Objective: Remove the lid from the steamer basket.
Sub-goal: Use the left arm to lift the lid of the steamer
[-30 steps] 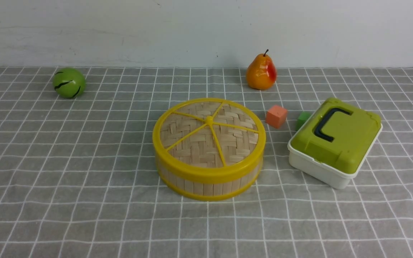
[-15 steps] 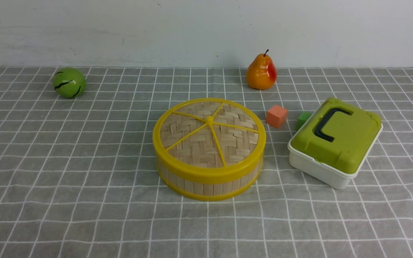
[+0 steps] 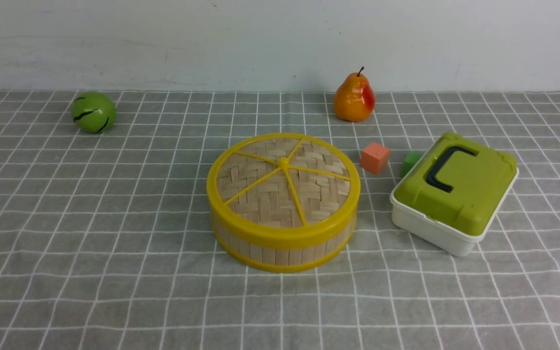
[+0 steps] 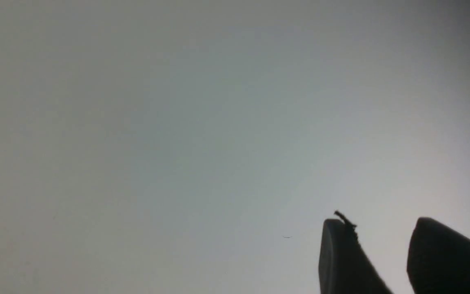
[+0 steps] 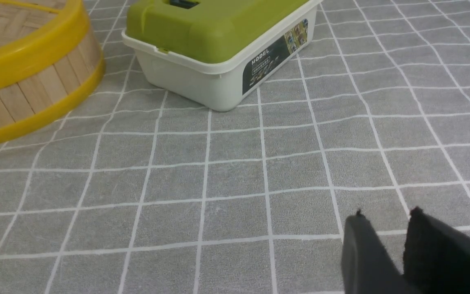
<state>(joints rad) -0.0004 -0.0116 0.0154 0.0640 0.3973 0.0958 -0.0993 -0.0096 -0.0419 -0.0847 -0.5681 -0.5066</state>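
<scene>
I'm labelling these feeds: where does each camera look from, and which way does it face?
Front view: between the arms, facing forward over the yellow-rimmed bamboo steamer basket; no robot parts show.
Left wrist view: on the left arm, facing a pale blank surface; open black left gripper shows.
Right wrist view: on the right arm, facing the grey gridded cloth; open dark right gripper shows.
Front and right wrist share basket and cloth.

The front view is evenly and softly lit, with small highlights on the pear (image 3: 354, 98), while the left wrist view is dimmed toward one corner.
</scene>
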